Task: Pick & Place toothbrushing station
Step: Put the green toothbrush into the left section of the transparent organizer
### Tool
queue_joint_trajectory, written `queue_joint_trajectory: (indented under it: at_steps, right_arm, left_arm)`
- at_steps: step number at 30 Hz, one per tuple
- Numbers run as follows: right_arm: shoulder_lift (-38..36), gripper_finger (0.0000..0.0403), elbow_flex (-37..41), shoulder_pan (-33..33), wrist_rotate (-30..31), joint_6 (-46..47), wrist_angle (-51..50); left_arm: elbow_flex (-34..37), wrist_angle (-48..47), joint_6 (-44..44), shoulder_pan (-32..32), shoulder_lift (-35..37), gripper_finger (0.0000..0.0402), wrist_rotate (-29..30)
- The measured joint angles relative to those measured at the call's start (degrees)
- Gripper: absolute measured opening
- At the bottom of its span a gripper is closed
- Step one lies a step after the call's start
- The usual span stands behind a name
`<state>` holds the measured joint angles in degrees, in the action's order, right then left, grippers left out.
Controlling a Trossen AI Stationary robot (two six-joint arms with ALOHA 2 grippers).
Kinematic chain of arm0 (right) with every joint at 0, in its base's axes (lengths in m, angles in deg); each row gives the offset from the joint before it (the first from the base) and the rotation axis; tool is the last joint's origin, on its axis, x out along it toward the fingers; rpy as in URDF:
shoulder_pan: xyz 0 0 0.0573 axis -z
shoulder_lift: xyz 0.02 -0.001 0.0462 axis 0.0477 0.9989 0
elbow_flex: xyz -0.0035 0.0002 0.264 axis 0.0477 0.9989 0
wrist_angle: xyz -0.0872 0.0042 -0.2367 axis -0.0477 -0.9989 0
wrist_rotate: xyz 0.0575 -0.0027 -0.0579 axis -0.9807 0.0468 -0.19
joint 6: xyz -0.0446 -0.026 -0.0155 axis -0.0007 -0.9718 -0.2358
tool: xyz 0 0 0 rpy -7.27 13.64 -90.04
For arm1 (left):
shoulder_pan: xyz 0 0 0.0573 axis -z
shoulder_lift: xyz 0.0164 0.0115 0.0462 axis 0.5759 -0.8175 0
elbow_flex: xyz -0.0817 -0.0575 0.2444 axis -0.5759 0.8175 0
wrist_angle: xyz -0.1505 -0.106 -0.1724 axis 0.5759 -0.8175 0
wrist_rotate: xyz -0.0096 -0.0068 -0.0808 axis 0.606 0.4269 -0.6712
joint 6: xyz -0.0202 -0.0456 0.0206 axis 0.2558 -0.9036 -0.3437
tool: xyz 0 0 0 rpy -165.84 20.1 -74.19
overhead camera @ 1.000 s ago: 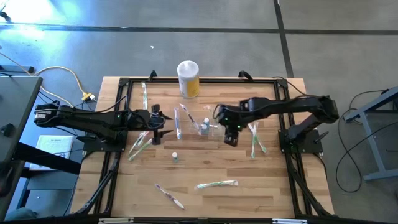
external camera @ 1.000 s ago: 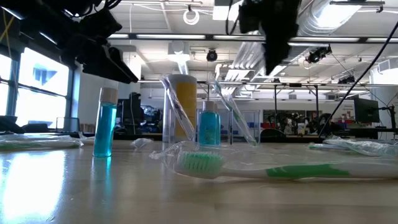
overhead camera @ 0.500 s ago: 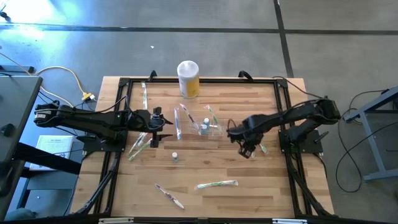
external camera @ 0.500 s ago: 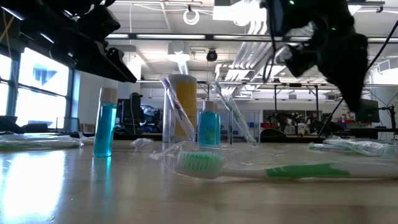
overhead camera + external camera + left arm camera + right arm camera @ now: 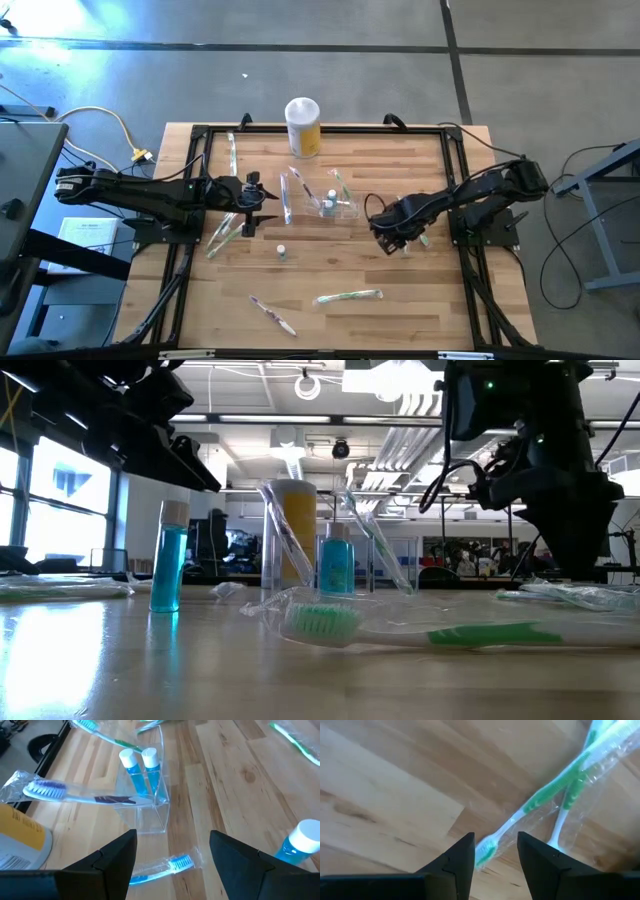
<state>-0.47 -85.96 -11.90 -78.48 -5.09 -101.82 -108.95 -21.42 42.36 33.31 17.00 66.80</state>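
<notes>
- The clear holder [image 5: 333,207] stands near the middle of the wooden table [image 5: 330,320]; the left wrist view shows two blue white-capped tubes [image 5: 142,772] upright inside it and a wrapped purple-handled toothbrush [image 5: 75,796] leaning across its rim
- A third blue tube [image 5: 282,253] stands alone on the table, nearer the front edge than the holder
- One yellow canister with a white lid [image 5: 302,126] stands at the table's far edge, behind the holder
- Loose wrapped toothbrushes lie scattered: two crossed green ones [image 5: 560,790] on the right side, one green one [image 5: 348,296] near the front, one more [image 5: 272,314] to its left, a green pair [image 5: 225,233] on the left side, and one [image 5: 232,152] along the far left frame
- The right gripper [image 5: 393,237] is low over the table, right of the holder and apart from it; its fingers [image 5: 457,857] stand parted and hold nothing, with the head of one crossed green brush showing between them
- The left gripper [image 5: 262,205] hovers just left of the holder, its fingers [image 5: 117,852] spread wide and empty
- The table is pale wood planks inside a black frame [image 5: 320,130], standing on a grey floor [image 5: 300,60]
- The low view looks into a large room with windows [image 5: 60,500] and ceiling pipes [image 5: 400,450]
</notes>
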Motion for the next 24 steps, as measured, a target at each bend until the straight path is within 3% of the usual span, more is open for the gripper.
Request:
queue_joint_trajectory:
  at_steps: [12,24]
  right_arm:
    - [0.48,0.0140,2.61,-1.79,0.17,7.23,0.67]
    - [0.02,0.0140,11.91,-2.36,-0.77,11.39,12.57]
  left_arm:
    - [0.02,-2.01,-0.63,-0.01,0.00,0.0244,-0.01]
    - [0.02,-0.54,0.11,0.01,-0.02,0.0244,0.00]
